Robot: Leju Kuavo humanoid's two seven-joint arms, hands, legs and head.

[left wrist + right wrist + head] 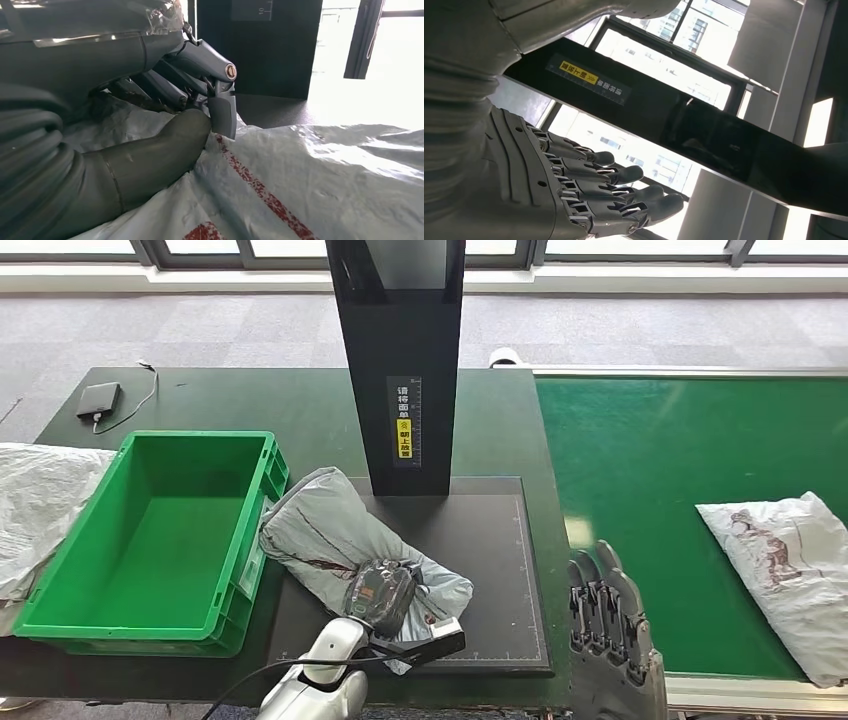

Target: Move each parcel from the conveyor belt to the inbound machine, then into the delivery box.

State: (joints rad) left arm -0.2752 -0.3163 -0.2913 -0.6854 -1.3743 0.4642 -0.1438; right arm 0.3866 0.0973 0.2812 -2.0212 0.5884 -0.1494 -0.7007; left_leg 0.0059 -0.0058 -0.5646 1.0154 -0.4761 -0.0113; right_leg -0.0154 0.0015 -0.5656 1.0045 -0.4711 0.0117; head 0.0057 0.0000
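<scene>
Our left hand [382, 592] pinches the grey parcel [330, 530] on the scanner mat [490, 540]; our right hand [605, 625] hangs spread at four o'clock.

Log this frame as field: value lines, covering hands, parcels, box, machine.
left hand: grips grey parcel
right hand: holds nothing, fingers straight, raised near the belt's edge
grey parcel: on the inbound machine's black mat, one end against the green delivery box
green delivery box: holds no parcel
white parcel: lying on the green conveyor belt
machine column: upright behind the mat
</scene>
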